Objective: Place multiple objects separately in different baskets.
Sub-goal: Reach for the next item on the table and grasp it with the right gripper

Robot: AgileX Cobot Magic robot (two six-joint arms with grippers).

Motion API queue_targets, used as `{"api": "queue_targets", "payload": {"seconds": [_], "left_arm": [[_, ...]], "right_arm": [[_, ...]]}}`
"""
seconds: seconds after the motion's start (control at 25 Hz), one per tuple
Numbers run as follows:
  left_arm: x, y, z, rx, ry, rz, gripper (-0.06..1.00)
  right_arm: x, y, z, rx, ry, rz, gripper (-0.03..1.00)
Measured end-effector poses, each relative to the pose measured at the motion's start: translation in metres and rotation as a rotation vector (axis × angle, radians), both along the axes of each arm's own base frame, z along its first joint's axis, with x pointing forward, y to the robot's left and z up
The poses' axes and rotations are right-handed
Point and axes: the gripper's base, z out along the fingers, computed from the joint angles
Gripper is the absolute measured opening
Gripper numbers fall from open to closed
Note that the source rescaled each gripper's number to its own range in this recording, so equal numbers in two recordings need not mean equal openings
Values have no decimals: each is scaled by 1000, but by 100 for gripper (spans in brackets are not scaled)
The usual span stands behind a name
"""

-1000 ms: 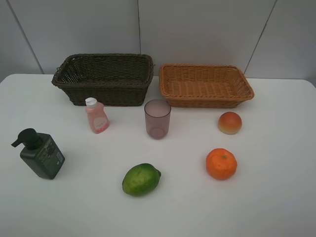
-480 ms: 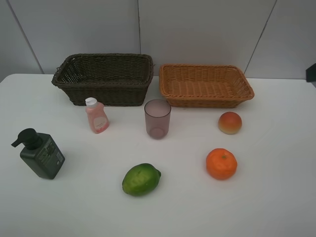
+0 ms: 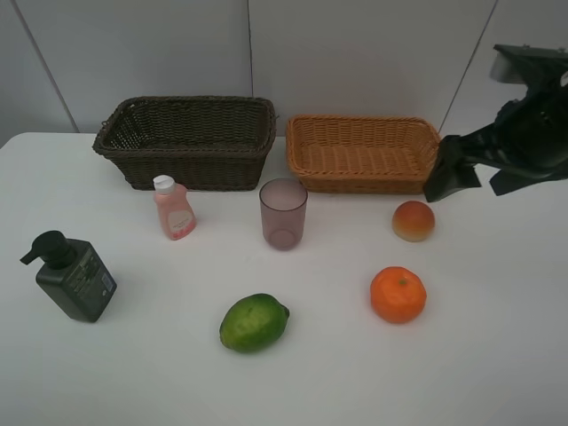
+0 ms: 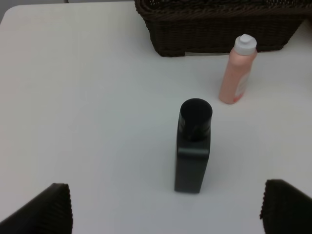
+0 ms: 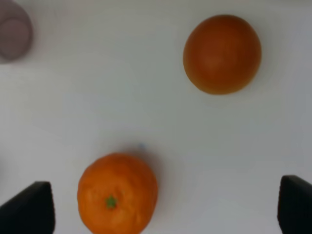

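A dark brown basket (image 3: 191, 164) and a light tan basket (image 3: 373, 185) stand at the back. In front are a pink bottle (image 3: 174, 209), a purplish cup (image 3: 283, 214), a peach-like fruit (image 3: 414, 220), a dark green pump bottle (image 3: 73, 277), a green fruit (image 3: 254, 322) and an orange (image 3: 398, 294). My right gripper (image 3: 484, 182) is open, in the air right of the peach-like fruit; its wrist view shows the orange (image 5: 117, 192) and the fruit (image 5: 222, 53) below. My left gripper (image 4: 168, 214) is open, in front of the pump bottle (image 4: 193, 146); it is out of the exterior view.
The white table (image 3: 497, 355) runs to a grey wall behind the baskets. The left wrist view also shows the pink bottle (image 4: 238, 70) and the dark basket's wall (image 4: 219, 34). The cup's base (image 5: 12, 31) shows in the right wrist view.
My right arm has come into the exterior view from the right edge and now hangs beside the tan basket. The objects have not moved.
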Motion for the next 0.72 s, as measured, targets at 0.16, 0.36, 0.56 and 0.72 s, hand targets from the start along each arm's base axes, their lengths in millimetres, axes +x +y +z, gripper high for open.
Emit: {"api": "queue_targets", "payload": {"seconds": [0.16, 0.36, 0.56, 0.72], "left_arm": [[0, 0, 0, 0, 0, 0, 100], [0, 0, 0, 0, 0, 0, 100], [0, 0, 0, 0, 0, 0, 100], [0, 0, 0, 0, 0, 0, 100]], "right_arm": [[22, 7, -23, -4, 32, -24, 97], [41, 8, -46, -25, 10, -48, 97], [55, 10, -63, -16, -22, -88, 97], [65, 8, -76, -27, -53, -146, 97]]}}
